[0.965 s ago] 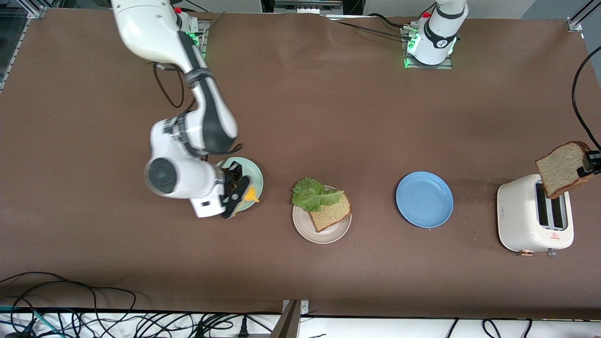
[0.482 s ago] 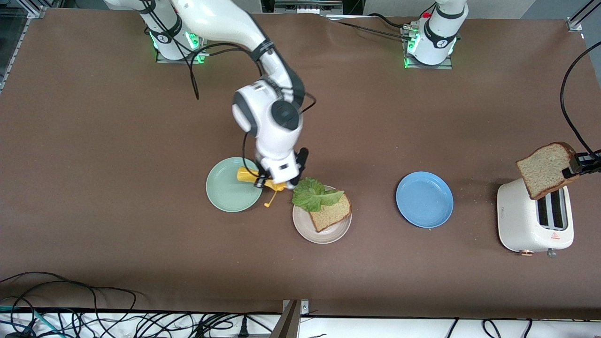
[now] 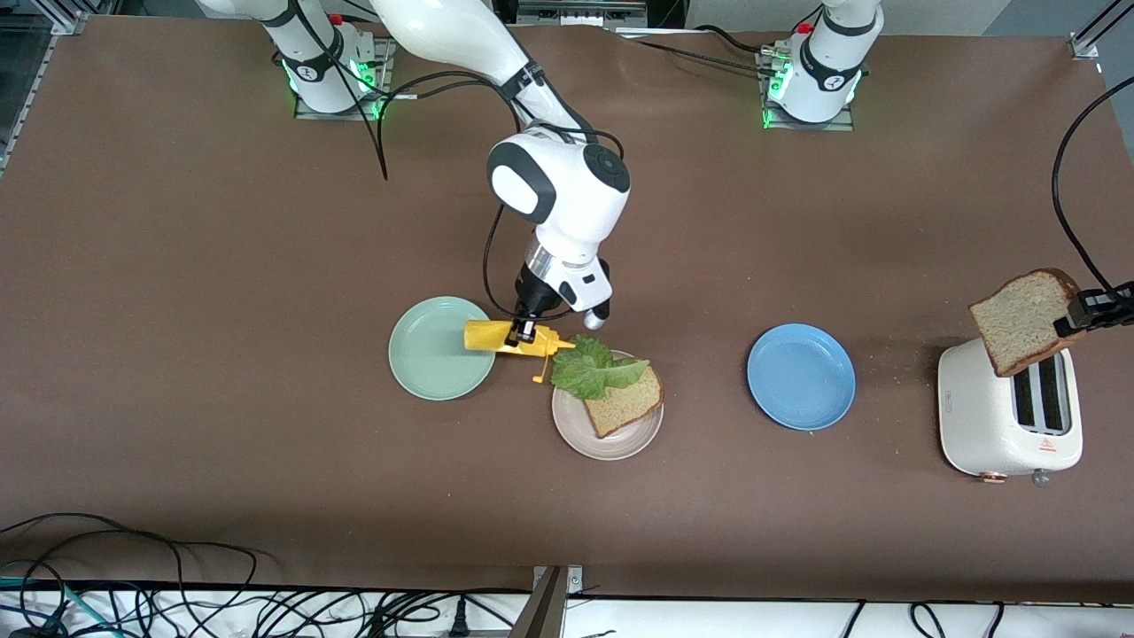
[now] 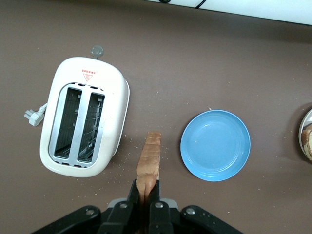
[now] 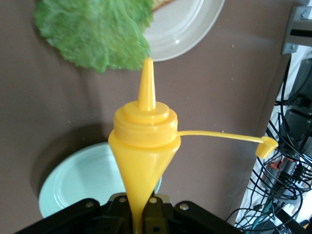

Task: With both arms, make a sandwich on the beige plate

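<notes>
From my station the front view is evenly bright under diffuse overhead light, and the matte brown tabletop [image 3: 221,354] shows no glare. Shadows are soft — a faint one hugs the round blue plate [image 3: 801,376] toward nine o'clock, another spreads under the glossy white toaster [image 3: 1010,416]. The white jointed right arm [image 3: 558,190] carries mild sheen. In the right wrist view the yellow plastic squeeze bottle [image 5: 145,141] is sharp at its nozzle and softer near the lens — a dark blurred shadow lies at eight o'clock of it.
</notes>
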`<state>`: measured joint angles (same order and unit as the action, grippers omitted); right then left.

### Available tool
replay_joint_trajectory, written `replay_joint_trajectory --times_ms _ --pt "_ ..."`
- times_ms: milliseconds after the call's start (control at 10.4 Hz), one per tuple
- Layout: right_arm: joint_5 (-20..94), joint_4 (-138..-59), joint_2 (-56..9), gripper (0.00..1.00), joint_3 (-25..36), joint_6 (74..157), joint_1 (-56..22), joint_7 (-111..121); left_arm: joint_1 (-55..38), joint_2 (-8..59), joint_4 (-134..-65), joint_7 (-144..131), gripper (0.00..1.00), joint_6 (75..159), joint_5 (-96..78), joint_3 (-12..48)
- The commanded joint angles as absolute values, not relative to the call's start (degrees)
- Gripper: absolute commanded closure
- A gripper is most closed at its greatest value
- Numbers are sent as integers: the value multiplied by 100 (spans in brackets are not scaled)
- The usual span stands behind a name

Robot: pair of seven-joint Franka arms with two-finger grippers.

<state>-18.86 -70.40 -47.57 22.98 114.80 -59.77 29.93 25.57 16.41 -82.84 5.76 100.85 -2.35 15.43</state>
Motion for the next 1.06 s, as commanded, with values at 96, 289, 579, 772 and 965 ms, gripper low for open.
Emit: replay_joint_trajectory --times_ms 96,289,579,772,965 --pt "-569 -6961 -4501 100 2329 11347 -5373 3504 2549 1582 -8341 371 100 9985 -474 1651" --pt "923 -6961 -4308 100 2303 11347 -4531 4136 2470 1608 -8332 -304 100 9923 -676 1880" --pt "3018 -6961 -4263 100 2268 10813 -3448 5322 1787 1827 -8323 -1858 100 9923 -957 1995" --pt "3959 -6961 -4245 100 2268 10226 -2895 6008 1093 2134 -8323 -2712 100 9975 -1089 1995" --pt "5137 -6987 -4271 100 2250 9251 -2174 7121 442 2468 -8323 -3345 100 10420 -1212 1995"
